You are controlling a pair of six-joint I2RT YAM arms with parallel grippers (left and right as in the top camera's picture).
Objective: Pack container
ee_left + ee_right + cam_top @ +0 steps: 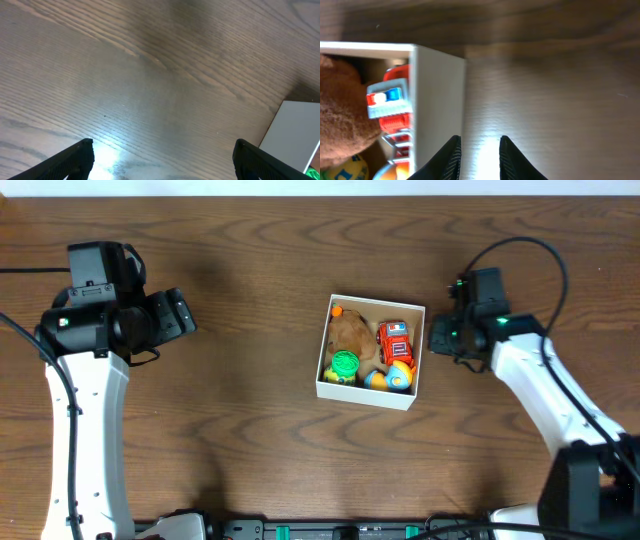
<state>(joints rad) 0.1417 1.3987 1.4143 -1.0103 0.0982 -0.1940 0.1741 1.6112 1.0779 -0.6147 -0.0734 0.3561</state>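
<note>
The container [366, 393], a white-walled square box with a brown inside, sits at the table's middle. It holds a brown plush [350, 332], a red truck [395, 342], a green toy [345, 363] and a yellow-and-blue toy [399, 375]. My right gripper [437, 335] hovers just outside its right wall, narrowly open and empty. In the right wrist view the fingers [479, 155] sit beside the white wall [440, 100], with the truck [390, 100] and plush [340, 115] inside. My left gripper [185, 315] is wide open and empty, far left; its view [162, 160] shows a container corner [295, 130].
A dark brown wooden table [250, 440] surrounds the container. A small orange piece [337, 310] lies in the box's back left corner. The arms' bases and cables sit at the front edge [330, 530].
</note>
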